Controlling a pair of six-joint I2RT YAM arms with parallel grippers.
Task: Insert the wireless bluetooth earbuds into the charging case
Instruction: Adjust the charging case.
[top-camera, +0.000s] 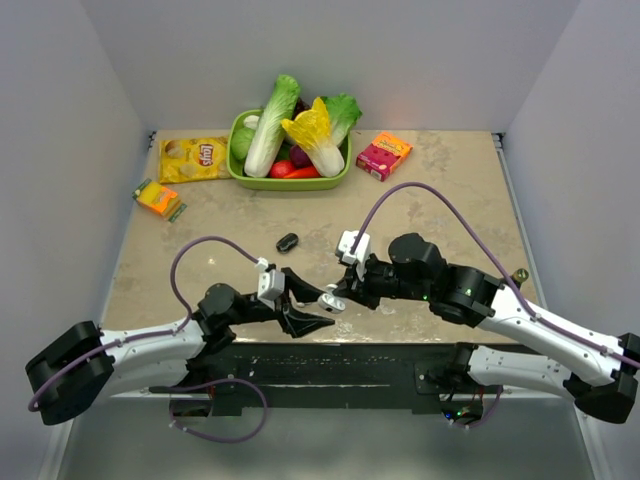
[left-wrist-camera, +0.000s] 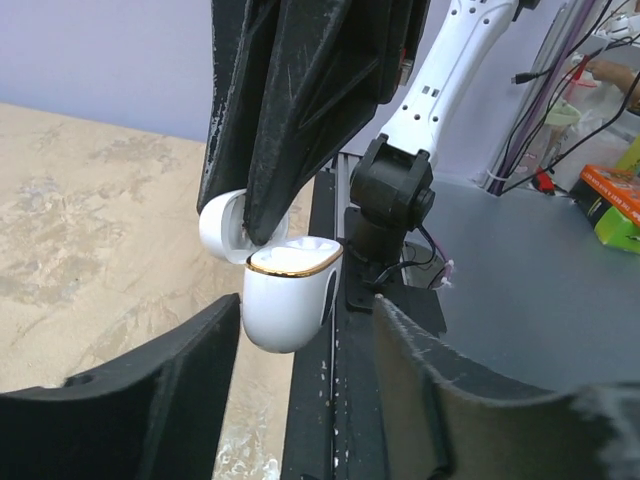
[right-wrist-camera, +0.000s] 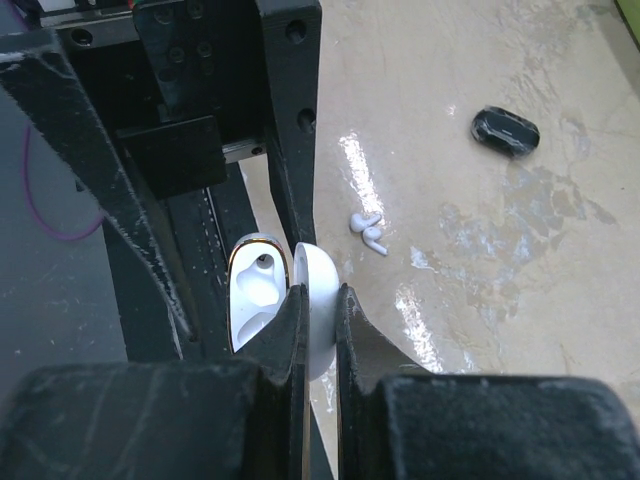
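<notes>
**A:** Where is the charging case (left-wrist-camera: 290, 300)?

**B:** It is up off the counter (top-camera: 450, 200). My right claw (right-wrist-camera: 318, 298) is clamped together on its flipped-open lid, and the gold-rimmed body sits just beside the fingers.

**A:** And your left claw (left-wrist-camera: 305, 312)?

**B:** It is under the case with its fingers standing apart, one on each side of the body. I can see a gap on one side. I cannot tell whether the other finger touches.

**A:** What lies around the case?

**B:** The white earbuds (right-wrist-camera: 368, 231) lie together on the counter just beyond the case. A dark oval pod (right-wrist-camera: 505, 130) sits farther out past them. Well beyond the case, along the back, there is a green bowl (top-camera: 290, 183) heaped with cabbages, a yellow crisp bag (top-camera: 193, 158), a pink box (top-camera: 384, 155) and an orange packet (top-camera: 158, 198).

**A:** Is anything in the way?

**B:** My own fingers are. The right pair covers most of the lid, and I cannot tell whether an earbud already sits in the body's well.
</notes>
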